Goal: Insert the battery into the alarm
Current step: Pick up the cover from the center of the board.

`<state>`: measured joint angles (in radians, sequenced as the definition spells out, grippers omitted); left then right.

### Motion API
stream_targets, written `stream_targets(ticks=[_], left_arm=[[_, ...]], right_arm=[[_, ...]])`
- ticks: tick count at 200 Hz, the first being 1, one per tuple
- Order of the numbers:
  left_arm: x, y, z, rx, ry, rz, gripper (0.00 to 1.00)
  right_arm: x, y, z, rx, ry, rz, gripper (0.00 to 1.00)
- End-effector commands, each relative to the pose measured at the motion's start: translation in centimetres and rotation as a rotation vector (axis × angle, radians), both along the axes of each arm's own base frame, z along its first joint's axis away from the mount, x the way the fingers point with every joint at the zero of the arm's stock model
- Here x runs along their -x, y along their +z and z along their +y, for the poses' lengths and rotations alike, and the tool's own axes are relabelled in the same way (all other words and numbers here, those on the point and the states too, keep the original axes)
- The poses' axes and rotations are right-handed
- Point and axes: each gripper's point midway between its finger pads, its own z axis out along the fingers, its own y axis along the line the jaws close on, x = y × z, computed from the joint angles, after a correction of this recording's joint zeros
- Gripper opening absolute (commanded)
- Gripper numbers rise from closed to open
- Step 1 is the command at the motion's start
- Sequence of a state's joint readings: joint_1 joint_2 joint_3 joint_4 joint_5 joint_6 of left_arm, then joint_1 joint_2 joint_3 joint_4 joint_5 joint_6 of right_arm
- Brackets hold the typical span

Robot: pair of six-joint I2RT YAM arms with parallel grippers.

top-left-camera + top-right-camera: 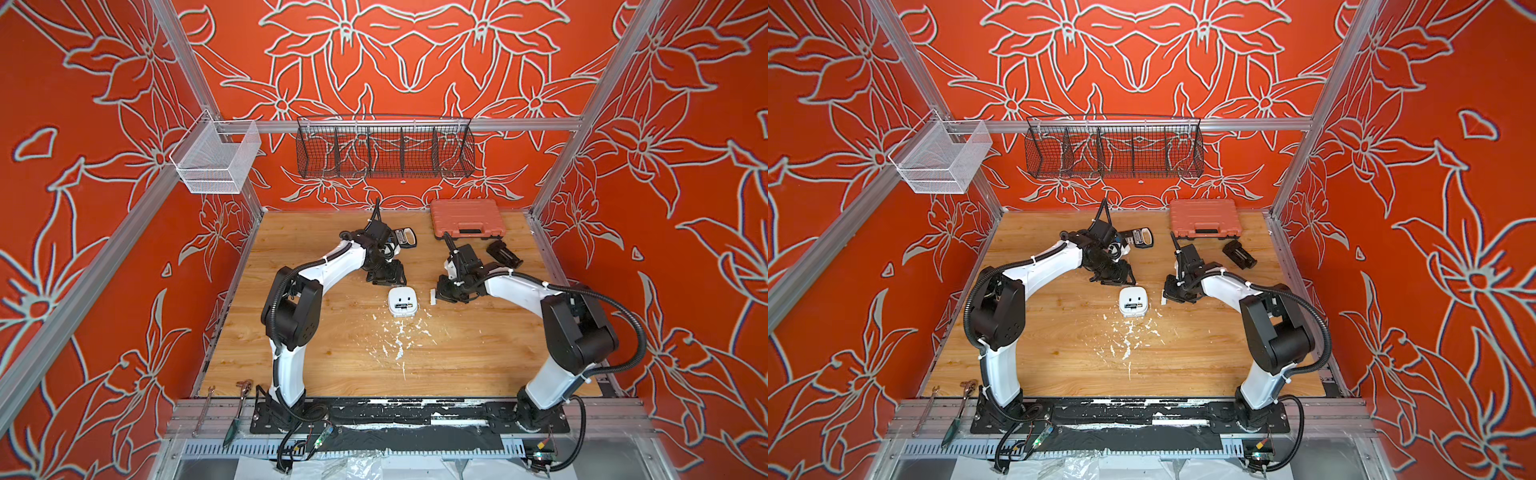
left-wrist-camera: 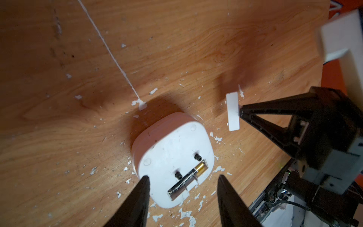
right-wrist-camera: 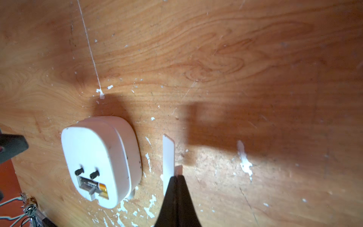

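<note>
Alarm, count one: You have a single white alarm [image 1: 402,302] lying dial-down on the wooden table [image 1: 332,365], its plain back up, between the two grippers.
Battery, count one: Your battery [image 2: 186,180] lies in the recess on the alarm's back, gold end showing. The recess is uncovered.
Knobs, count two: Two black knobs [image 2: 198,156] stand on that back, just beside the recess.
Cover, count one: One small white cover [image 2: 232,112] is held up off the table near the alarm, apart from it.
Left gripper: Your left gripper [image 2: 183,177] is poised at the recess end of the alarm, jaws parted and grasping nothing.
Right gripper: Your right gripper [image 3: 177,176] has its jaws clenched together, tips pinching the cover.
Baskets, count two: One black wire basket [image 1: 384,151] hangs on the back rail and one white mesh basket [image 1: 216,156] on the left rail.
Case, count one: An orange case [image 1: 467,218] lies closed at the table's back edge.
Tool, count one: A black-and-white tool [image 1: 405,238] lies behind the left gripper.
Surface: White flecks [image 1: 399,345] are scattered in front of the alarm.
</note>
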<state>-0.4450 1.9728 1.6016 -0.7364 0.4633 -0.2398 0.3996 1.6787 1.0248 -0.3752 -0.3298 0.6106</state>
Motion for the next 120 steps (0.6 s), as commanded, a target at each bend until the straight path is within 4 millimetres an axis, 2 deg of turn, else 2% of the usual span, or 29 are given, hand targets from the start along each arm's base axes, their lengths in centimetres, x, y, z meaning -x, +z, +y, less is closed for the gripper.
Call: stream_targets(ticks=[1,19,55,120], left_arm=[[-0.2,0.1,0.0,-0.044,-0.029,0.008,0.54],[0.3,-0.2,-0.3,-0.185,-0.108,-0.041,0.55],[2.3,-0.6,-0.3,-0.402,-0.218,-0.11,0.56],[6.0,-1.0,-0.8,-0.59,-0.42,-0.224,0.56]], right_arm=[[2.0,0.2,0.3,0.007,-0.008,0.029,0.0],[3.2,-0.2,0.0,0.025,-0.01,0.037,0.0],[3.8,0.2,-0.9,0.049,-0.025,0.027,0.0],[4.8,1.0,-2.4,0.098,-0.036,0.01,0.0]])
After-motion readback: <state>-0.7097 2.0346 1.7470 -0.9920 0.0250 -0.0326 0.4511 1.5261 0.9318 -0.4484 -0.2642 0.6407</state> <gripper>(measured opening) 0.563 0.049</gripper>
